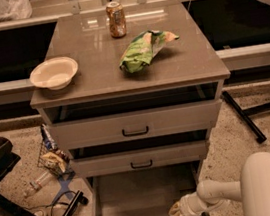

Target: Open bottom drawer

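Pincer (180, 211) sits low, below the desk's front-right corner, at the right end of the bottom drawer's front. It is shut; whether it is clamped on anything we cannot tell. The bottom drawer (138, 200) stands pulled well out from under the desk's front edge, its plain grey inside open to view. We judge the opening itself essentially done. What remains is at most a last bit of travel, then releasing and drawing the arm (223, 190) clear. Above it, the middle drawer (140, 158) and the top drawer (134, 125) each look slightly out, with dark gaps over them. On the desk (189, 66) a bowl (54, 73) lies near the left edge, a can (116, 19) stands by the back edge, and a green snack bag (144, 50) lies around the middle.
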Robot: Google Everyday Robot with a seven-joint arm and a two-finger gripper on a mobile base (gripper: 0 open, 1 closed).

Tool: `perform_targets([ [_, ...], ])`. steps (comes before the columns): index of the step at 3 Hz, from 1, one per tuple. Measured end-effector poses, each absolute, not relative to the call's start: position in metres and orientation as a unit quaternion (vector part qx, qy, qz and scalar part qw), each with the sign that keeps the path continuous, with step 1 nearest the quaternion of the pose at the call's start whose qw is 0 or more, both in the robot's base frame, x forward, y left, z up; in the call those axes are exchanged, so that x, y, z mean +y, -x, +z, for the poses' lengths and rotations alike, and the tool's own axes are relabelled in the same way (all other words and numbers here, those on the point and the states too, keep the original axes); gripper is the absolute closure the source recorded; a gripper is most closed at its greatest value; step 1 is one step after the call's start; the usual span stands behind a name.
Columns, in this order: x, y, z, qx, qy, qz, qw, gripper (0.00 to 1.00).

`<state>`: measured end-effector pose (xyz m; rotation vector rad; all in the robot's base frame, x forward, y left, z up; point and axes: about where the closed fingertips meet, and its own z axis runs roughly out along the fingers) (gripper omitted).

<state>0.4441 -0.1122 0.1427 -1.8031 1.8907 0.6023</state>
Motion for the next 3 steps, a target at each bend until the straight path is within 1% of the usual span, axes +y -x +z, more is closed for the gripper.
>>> perform_targets([
  [1, -0.12, -0.435, 0.138, 0.696, 0.647, 0.221, 0.219, 1.0],
  [2, -0.136, -0.403, 0.143, 0.716, 0.633, 0.223, 0.189, 1.0],
  [3, -0.136, -0.403, 0.143, 0.716, 0.633, 0.223, 0.189, 1.0],
])
